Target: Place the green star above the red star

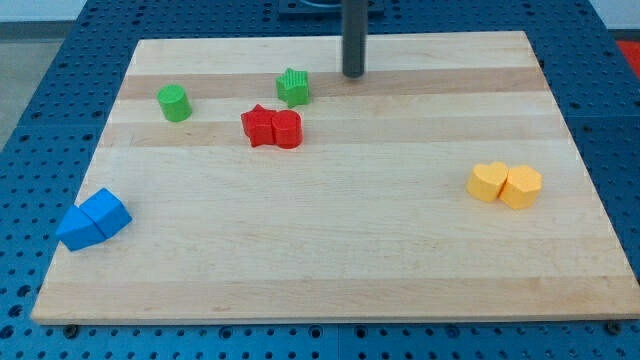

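Observation:
The green star (294, 87) sits on the wooden board (330, 250) near the view's top, just above and to the right of the red star (259, 126). A small gap separates the two stars. A red round block (287, 129) touches the red star's right side. My tip (354, 75) stands on the board to the right of the green star, apart from it and slightly higher in the view.
A green round block (174, 103) lies left of the red pair. Two blue blocks (93, 220) touch each other near the board's left edge. A yellow heart (487, 182) and a yellow hexagon (521, 187) touch at the right.

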You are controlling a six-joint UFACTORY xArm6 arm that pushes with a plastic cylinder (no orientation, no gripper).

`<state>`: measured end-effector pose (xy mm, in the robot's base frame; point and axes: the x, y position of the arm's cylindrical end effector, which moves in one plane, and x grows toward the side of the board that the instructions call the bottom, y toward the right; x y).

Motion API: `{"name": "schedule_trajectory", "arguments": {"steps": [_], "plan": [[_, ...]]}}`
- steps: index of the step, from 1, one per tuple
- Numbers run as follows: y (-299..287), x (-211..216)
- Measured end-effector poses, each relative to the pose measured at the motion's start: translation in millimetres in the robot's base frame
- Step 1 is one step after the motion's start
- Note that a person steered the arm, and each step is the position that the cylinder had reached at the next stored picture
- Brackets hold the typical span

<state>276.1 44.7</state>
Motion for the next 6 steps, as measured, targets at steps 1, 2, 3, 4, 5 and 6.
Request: {"name": "schedule_trajectory", "arguments": {"steps": [1,2,3,4,5,6], "plan": [[5,17],[-9,21],[-45,22],[-93,28],[-103,34],[-96,42]]}}
